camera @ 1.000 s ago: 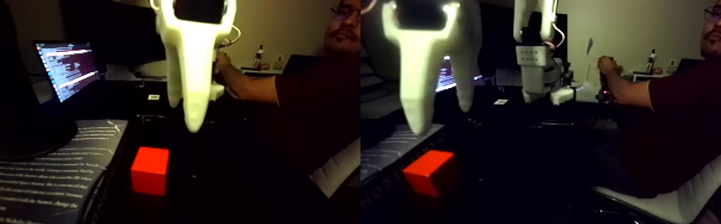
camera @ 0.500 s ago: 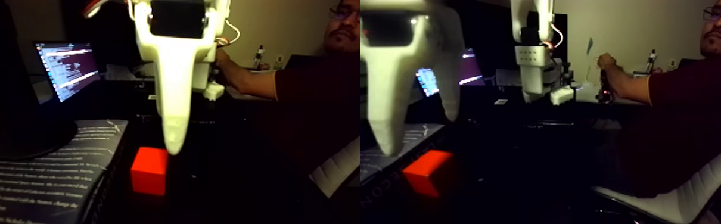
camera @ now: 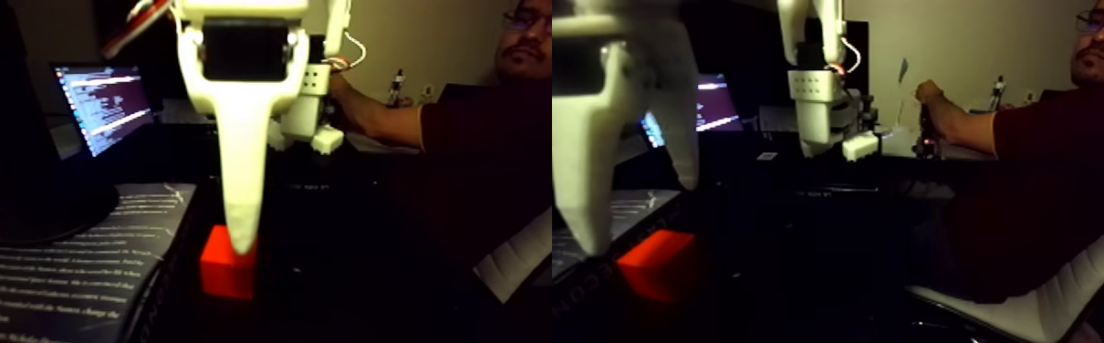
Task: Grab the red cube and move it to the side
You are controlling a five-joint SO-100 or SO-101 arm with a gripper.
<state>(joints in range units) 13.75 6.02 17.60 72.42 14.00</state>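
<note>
I've brought the hand (camera: pixel 240 244) down from above onto the red cube (camera: pixel 227 272), fingers apart, tip at its 12 o'clock edge, not yet low enough to close.

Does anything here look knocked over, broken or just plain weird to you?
Nothing stands out. The red cube sits flat and whole on the dark table, beside a printed sheet. The white claw hangs right at the cube's top, one finger overlapping it in the fixed view. The picture is dim, so small faults could hide.
</note>
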